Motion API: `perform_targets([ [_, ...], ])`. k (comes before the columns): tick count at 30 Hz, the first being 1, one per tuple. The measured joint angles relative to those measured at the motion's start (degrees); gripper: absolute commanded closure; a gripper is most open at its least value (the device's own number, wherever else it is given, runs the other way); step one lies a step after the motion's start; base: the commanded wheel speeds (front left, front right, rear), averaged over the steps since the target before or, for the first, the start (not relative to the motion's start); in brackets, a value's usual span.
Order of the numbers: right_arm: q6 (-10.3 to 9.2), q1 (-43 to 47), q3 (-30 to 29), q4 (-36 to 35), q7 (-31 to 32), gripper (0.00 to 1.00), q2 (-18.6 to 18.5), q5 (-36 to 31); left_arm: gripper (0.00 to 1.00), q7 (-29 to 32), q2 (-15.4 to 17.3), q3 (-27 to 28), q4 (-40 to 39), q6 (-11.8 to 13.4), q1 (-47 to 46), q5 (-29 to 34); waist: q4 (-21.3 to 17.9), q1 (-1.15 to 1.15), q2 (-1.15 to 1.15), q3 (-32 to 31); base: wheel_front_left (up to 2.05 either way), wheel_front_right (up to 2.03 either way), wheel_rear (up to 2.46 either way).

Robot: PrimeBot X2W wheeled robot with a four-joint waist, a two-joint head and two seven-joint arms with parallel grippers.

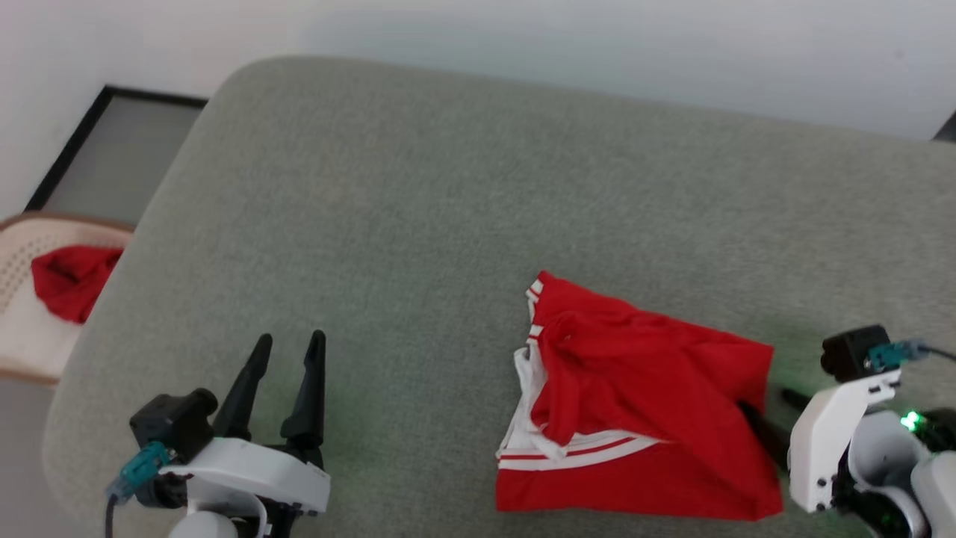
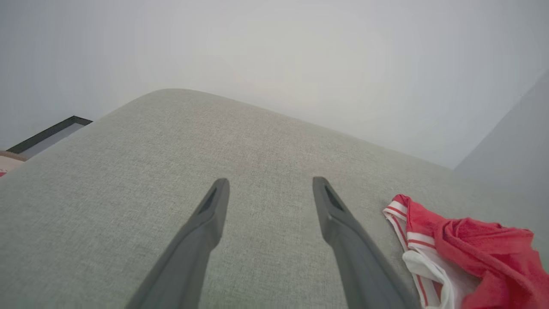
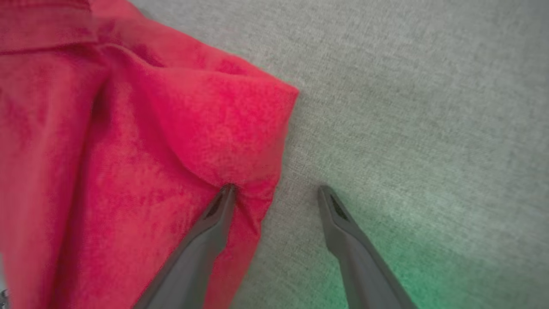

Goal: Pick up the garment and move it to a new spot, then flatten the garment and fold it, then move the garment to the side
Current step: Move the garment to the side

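Note:
The garment (image 1: 642, 403) lies bunched and partly folded on the grey cushioned surface (image 1: 418, 209), right of centre. It is red, with white red-striped trim showing at its left side; its lettering is hidden. My right gripper (image 1: 769, 407) is open at the garment's right edge. In the right wrist view one finger (image 3: 214, 223) presses into the red cloth (image 3: 128, 150) and the other rests on the bare cushion. My left gripper (image 1: 291, 340) stands open over bare cushion at the lower left, well apart from the garment (image 2: 463, 249), with nothing between its fingers (image 2: 206, 231).
A pale woven basket (image 1: 45, 224) off the cushion's left edge holds a plain red cloth (image 1: 71, 280). A dark-framed panel (image 1: 112, 149) lies on the floor behind it. A white wall runs along the back. Bare cushion spreads across the middle and far side.

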Motion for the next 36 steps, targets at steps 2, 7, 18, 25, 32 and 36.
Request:
perform_targets([
  [2, 0.01, -1.0, 0.2, 0.3, 1.0, 0.00, -0.2, 0.3, 0.00, -0.2, -0.3, 0.0, 0.6, -0.4, -0.4, 0.0, 0.7, 0.00, 0.00, 1.2, 0.00, 0.00, 0.00],
  [7, -0.05, -2.3, 0.5, 1.0, 2.4, 0.00, -0.7, 1.7, 0.00, -0.6, -0.9, 0.2, 2.0, -1.0, -0.8, 0.0, 2.3, 0.00, 0.00, 2.8, 0.00, 0.00, 0.00],
  [18, -0.33, -3.1, 2.3, -1.3, 10.5, 0.00, -2.3, 7.6, 0.00, -0.7, -1.4, 0.5, 3.8, -2.0, -1.2, -0.1, 2.3, 0.00, 0.00, 1.8, 0.00, 0.00, 0.00],
  [25, -0.23, -2.3, 2.6, -2.6, 16.1, 1.00, -2.2, 8.3, 0.00, -0.8, -1.5, 0.7, 4.2, -2.0, -1.2, -0.5, 1.8, 0.00, 0.00, 1.1, 0.00, 0.00, 0.00],
  [32, 0.13, -1.9, 0.4, -1.3, 15.5, 1.00, -0.7, 7.3, 0.00, -0.9, -1.6, 1.2, 4.3, -2.4, -1.2, -0.9, 1.4, 0.00, 0.00, 0.9, 0.00, 0.00, 0.00],
  [36, 0.27, -2.3, -0.7, -1.0, 14.7, 1.00, -0.7, 6.8, 0.00, -0.9, -1.5, 1.7, 4.2, -2.4, -1.0, -1.2, 1.0, 0.00, 0.00, 0.6, 0.00, 0.00, 0.00],
])
